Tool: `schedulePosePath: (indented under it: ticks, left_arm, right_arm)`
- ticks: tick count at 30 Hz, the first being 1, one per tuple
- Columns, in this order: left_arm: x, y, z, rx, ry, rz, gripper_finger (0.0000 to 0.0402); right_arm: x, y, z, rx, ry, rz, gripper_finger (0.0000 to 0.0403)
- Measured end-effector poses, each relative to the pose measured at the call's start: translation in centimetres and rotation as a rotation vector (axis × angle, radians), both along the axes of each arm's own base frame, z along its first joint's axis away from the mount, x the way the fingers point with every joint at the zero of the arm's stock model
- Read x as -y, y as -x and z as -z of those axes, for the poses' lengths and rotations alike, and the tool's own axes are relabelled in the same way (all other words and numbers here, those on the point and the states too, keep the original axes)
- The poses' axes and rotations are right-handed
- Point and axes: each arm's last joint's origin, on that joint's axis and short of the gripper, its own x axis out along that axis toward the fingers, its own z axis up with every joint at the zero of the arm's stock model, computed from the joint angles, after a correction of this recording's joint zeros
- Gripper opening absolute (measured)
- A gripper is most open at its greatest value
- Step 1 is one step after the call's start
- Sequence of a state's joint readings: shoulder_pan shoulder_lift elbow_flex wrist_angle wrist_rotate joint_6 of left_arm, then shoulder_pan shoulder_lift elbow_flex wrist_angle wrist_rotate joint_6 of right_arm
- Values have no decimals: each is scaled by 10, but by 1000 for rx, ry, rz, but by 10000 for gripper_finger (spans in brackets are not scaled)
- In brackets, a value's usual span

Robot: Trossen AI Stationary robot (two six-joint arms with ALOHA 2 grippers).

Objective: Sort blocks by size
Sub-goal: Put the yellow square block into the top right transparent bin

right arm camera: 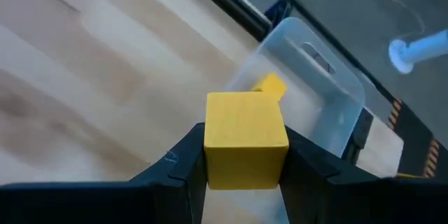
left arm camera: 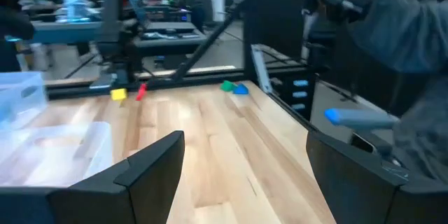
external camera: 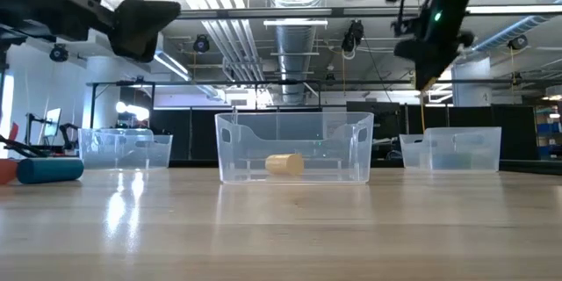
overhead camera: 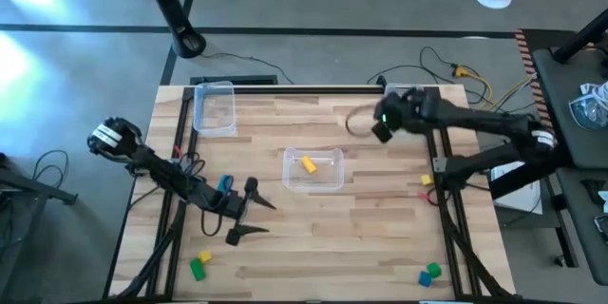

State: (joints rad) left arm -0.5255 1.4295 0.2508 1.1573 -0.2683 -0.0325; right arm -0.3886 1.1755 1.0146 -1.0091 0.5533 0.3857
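wooden surface (overhead camera: 380, 209) carries a clear bin (overhead camera: 313, 170) at centre holding one small yellow block (overhead camera: 309, 163). right gripper (right arm camera: 245, 175), raised over the far right side, has its jaws pinching a larger yellow block (right arm camera: 245, 138). left gripper (overhead camera: 249, 211) waits low near the front left, jaws spread, holding nothing.

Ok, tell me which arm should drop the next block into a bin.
Right. The right gripper is shut on a yellow cube, raised over the table near the far right bin. The left gripper is open, holds nothing, and sits near the front left.
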Motion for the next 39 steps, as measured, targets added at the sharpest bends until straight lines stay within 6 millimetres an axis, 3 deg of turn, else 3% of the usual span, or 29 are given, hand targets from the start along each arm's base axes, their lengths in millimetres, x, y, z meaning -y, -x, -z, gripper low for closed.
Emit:
schedulePosePath:
  ticks: [6,11,15,28,39]
  left_arm:
    - [-4,-1,-3,16,24,-83,286]
    - [-14,-4,-9,37,42,-82,286]
    - [-32,-12,-9,35,68,-160,286]
    - [-91,-27,4,-22,110,-424,286]
    - [-99,-30,9,3,19,-469,286]
  right_arm:
    - [61,12,14,-67,8,115,125]
    - [94,19,34,-134,-18,166,125]
    - [113,21,50,-192,-40,172,125]
    - [141,35,76,-277,-105,217,125]
    - [147,38,73,-225,-68,289,125]
